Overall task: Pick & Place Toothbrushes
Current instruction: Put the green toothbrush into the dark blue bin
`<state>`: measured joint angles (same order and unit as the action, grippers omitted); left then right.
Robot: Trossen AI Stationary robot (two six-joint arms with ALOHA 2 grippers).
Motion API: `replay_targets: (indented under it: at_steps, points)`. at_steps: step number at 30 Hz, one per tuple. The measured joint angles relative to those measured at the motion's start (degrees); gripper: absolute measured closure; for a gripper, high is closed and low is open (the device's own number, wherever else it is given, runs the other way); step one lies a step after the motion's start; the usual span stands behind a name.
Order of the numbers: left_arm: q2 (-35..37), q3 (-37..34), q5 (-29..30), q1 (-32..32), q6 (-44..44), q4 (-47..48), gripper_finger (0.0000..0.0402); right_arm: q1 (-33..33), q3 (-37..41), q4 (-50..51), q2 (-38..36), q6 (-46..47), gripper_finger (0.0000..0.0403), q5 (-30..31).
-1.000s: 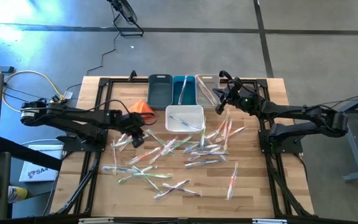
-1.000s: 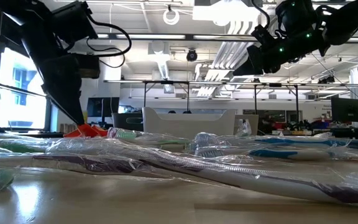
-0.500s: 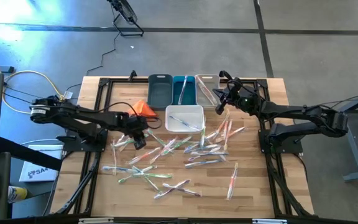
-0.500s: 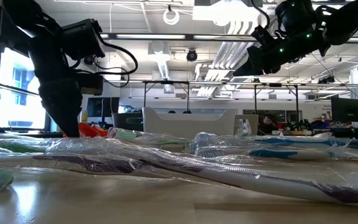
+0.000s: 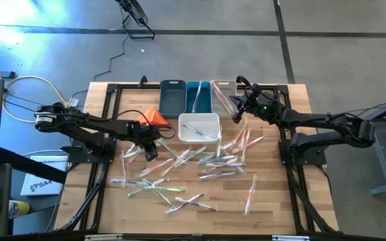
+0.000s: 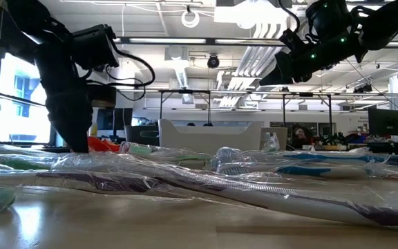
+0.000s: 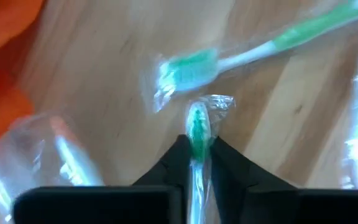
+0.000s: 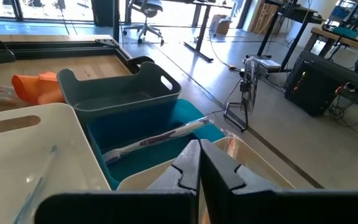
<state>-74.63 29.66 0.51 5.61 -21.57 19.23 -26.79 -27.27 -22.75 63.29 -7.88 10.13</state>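
The left end effector [image 5: 149, 148] is down at the left edge of the scatter of clear-wrapped toothbrushes [image 5: 200, 161] on the wooden counter [image 5: 273, 194]. In the left wrist view its two dark fingers [image 7: 178, 163] are pinched on a green-headed toothbrush in a crinkled clear wrapper [image 7: 197, 134]. The toothbrush's long axis runs straight out between the fingers, head forward, so the grip sits at the head end and the lift is likely to carry it lengthwise.

The row of bins lies far and to the right of this end effector: a grey plastic bin [image 5: 173, 97], a blue plastic bin [image 5: 198, 98], a clear plastic bin [image 5: 220, 94], and nearer, a white plastic bin [image 5: 199, 126]. An orange folded cloth [image 5: 154, 115] lies just beyond the left end effector.

The right end effector [image 5: 236, 107] hovers closed and empty above the clear bin.
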Motion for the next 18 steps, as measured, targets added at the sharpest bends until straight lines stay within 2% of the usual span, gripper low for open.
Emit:
replay_targets:
  at_steps: [4,12,18]
  points:
    - [0.22,0.01,-1.74,0.0,-1.21,-0.58,0.0398,0.0,0.0,0.43,0.0,0.0,0.0401,0.0]
    - [1.41,0.0,-3.37,0.0,-1.26,0.8,0.0401,0.0,0.0,2.65,0.0,0.0,0.0401,0.0]
    - [3.81,3.89,-2.78,0.0,-0.92,9.09,0.0401,-0.01,0.0,2.83,0.0,-0.56,0.0401,0.0]
